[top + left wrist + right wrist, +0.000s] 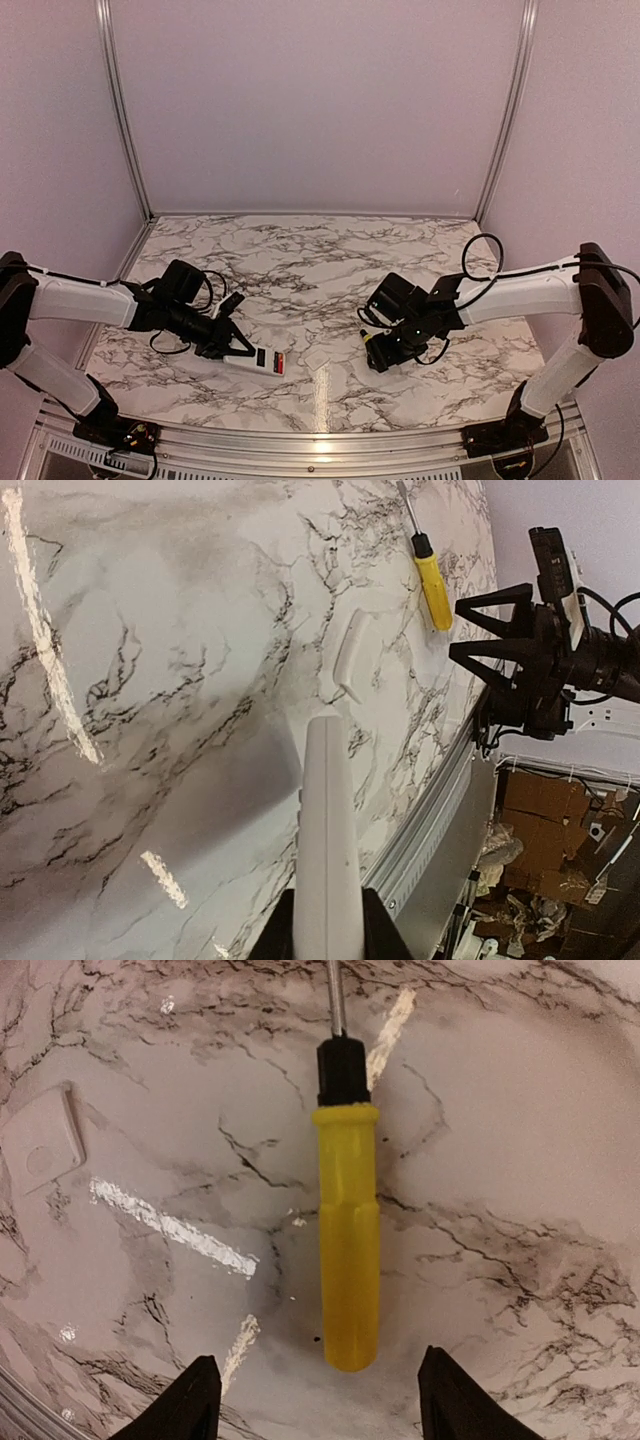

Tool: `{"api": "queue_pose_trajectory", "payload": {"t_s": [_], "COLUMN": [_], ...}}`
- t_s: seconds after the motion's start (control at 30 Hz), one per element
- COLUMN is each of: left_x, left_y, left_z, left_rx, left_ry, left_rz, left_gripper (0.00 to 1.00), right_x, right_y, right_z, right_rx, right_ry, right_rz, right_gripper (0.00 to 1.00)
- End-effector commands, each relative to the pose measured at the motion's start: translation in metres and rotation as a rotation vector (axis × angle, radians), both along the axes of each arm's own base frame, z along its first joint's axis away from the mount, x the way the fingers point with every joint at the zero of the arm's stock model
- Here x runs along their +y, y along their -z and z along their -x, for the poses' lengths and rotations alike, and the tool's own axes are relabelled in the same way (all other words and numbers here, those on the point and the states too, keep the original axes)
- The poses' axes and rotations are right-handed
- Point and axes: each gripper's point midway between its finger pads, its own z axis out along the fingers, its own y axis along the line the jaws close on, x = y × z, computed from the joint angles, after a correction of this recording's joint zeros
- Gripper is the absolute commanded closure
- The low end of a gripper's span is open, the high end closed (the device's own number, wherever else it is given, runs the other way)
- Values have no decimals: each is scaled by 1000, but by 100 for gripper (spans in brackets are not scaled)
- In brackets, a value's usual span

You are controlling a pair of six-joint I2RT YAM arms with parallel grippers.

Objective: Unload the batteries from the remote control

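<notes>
Closest to the near edge of the counter (330, 270), left of its middle, the remote control (258, 358) is held up off the surface. The left fingers (238, 347) are closed on its left end. Its long axis runs roughly along that near edge, so the free end points right, toward the other arm. Near that free end a dark patch and a red patch show. They may be the batteries in their bay, but from above they are too small to tell. Just beyond the free end, and apart from it, lies a small white cover piece (318, 358). Farther right and a little deeper in from the near edge, the right fingers (380, 355) hang spread wide over a yellow-handled screwdriver (347, 1250). In the right wrist view the butt of the handle sits between the two tips without touching either. Its long axis lines up with the reach of the fingers, and the metal shaft points away from them. The battery end is therefore well apart from the right fingers, off to their left past the cover piece. The right arm is the only free one but the farther from that end. It looks set to close across the handle first.
</notes>
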Motion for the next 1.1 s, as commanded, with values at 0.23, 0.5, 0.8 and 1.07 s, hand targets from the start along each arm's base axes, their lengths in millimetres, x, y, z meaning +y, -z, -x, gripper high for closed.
{"api": "queue_pose_trajectory", "payload": {"t_s": [0.23,0.5,0.8,1.07], "left_x": [5,20,40,57], "left_y": [33,62,59,2], "left_z": [16,19,-5,-38], "left_rx": [77,119,56,-155], "left_ry": [60,61,25,10], "left_rz": [-30,-168,-337,-459], "left_gripper": [83,47,10,1], "right_x": [7,3,30,77], "right_y": [26,32,-11,-91], "right_z": [-8,-9,1,21], "right_rx": [9,15,34,49], "right_ry": [-59,-63,-209,-419], "right_rz": [5,19,-109,-384], "right_gripper": [50,82,100,100]}}
